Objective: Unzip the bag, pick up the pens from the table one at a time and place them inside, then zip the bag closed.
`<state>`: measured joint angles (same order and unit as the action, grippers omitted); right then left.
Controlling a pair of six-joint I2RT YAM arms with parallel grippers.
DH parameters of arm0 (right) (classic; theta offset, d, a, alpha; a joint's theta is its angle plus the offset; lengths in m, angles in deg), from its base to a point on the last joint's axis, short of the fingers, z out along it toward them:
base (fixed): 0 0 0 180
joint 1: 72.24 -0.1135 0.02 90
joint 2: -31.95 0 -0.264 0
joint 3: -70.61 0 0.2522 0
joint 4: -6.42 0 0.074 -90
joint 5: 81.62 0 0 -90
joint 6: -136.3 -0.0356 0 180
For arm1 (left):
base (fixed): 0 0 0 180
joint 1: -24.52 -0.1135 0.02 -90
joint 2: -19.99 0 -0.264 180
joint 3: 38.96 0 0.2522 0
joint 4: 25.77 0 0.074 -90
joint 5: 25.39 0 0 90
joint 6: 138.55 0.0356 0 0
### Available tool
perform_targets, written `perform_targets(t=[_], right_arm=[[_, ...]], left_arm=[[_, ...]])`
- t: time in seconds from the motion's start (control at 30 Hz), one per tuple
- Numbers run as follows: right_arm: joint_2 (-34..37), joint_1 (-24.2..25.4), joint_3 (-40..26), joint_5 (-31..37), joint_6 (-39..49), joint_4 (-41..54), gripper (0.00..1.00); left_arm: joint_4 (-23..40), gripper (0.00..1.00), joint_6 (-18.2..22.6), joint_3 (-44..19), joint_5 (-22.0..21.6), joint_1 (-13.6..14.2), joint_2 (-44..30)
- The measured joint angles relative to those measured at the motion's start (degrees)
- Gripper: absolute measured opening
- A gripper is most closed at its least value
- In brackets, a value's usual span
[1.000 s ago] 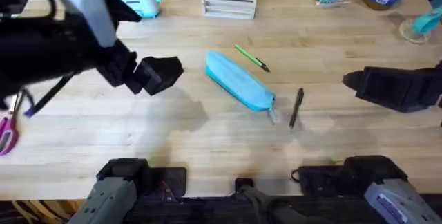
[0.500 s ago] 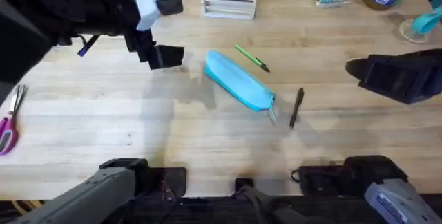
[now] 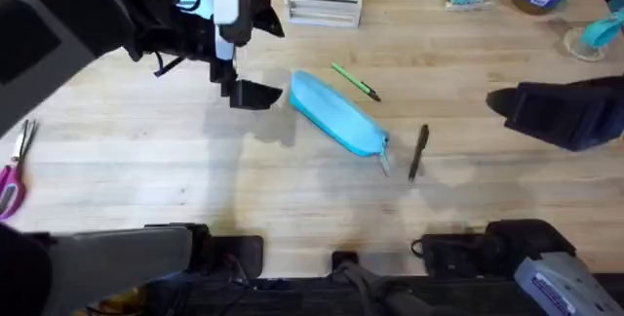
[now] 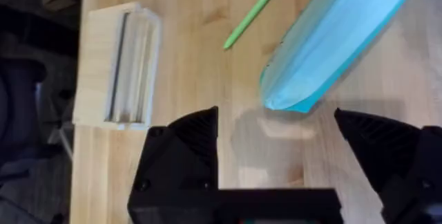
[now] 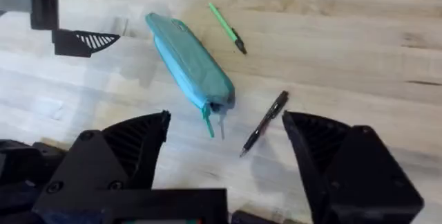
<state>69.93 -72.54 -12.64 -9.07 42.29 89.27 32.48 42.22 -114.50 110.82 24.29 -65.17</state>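
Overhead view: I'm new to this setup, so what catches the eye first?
The light blue bag lies slantwise mid-table, zipped shut. A green pen lies just beyond it and a black pen beside its near end. The left pincer, open, hovers by the bag's far end.

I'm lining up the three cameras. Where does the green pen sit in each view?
Overhead: green pen above centre, just beyond the bag.
Left wrist: green pen at the top, beside the bag's end.
Right wrist: green pen upper middle, beyond the bag.
Shared landmark: the bag.
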Motion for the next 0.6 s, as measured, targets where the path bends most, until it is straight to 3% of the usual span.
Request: perform_targets(t=[0.27,0.6], right_arm=[[0.0,0.0,0.0,0.0,0.0,0.8,0.997],[0.0,0.0,0.0,0.0,-0.3,0.8,0.997]], left_arm=[[0.4,0.993,4.5,0.0,6.6,0.0,-3.4],[-3.3,0.991,5.0,0.0,14.5,0.0,-11.5]])
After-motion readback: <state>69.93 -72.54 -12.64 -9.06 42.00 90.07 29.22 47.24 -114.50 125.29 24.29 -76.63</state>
